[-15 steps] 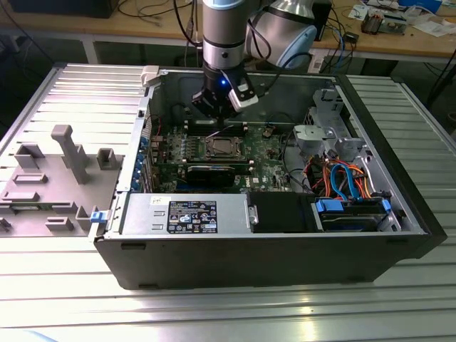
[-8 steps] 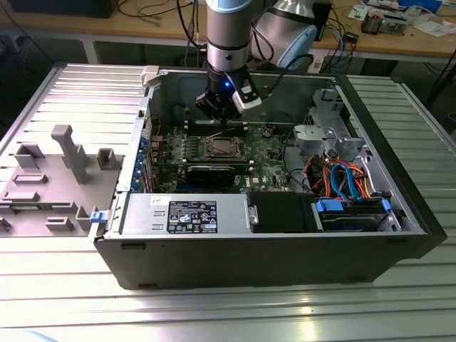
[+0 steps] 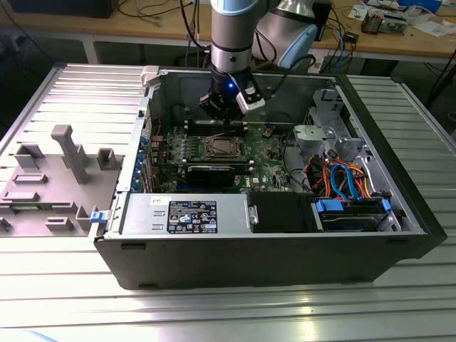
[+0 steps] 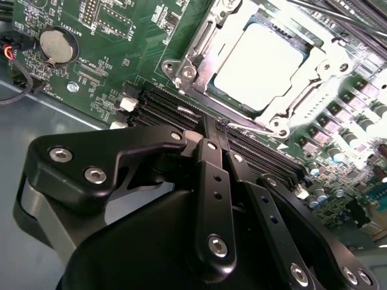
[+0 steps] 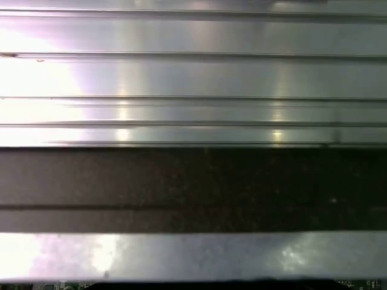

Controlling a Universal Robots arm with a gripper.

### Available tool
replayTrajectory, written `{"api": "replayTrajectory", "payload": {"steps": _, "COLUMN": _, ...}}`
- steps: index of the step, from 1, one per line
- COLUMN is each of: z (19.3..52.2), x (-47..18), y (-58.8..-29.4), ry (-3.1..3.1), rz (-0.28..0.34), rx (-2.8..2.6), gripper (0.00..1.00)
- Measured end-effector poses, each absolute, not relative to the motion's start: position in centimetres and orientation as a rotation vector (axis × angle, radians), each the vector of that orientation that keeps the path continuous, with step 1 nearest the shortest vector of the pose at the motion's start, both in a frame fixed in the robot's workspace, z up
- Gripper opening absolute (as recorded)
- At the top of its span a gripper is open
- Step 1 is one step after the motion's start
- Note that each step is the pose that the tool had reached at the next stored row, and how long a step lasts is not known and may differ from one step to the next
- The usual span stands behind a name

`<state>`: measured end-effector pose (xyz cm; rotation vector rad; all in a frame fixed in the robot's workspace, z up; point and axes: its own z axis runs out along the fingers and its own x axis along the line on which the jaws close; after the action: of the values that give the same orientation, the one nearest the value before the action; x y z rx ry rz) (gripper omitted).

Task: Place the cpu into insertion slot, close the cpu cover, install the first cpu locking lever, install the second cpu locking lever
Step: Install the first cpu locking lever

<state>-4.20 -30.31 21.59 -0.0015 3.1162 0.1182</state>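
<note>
A ribbed aluminium table (image 3: 214,313) is seen carrying an open black computer case (image 3: 271,260), laid on its side. Just beside the case, toward the exterior view's left, a grey plastic panel (image 3: 50,189) with raised brackets is laid flat on the table.

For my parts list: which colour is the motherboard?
Green, best seen in the second wrist view: motherboard.

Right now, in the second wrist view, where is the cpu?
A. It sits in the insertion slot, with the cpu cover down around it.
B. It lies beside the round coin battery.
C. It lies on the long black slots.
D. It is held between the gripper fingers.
A: the cpu lies flat in the insertion slot, framed by the silver cpu cover, apart from the gripper.
</note>
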Motion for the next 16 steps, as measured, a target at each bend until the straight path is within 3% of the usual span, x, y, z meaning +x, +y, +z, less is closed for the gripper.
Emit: {"api": "replayTrajectory", "payload": {"steps": 16, "z": 20.5, "x": -3.6, "y": -30.3, "ry": 3.116, "rz": 0.118, "rx": -0.002, "gripper": 0.11}}
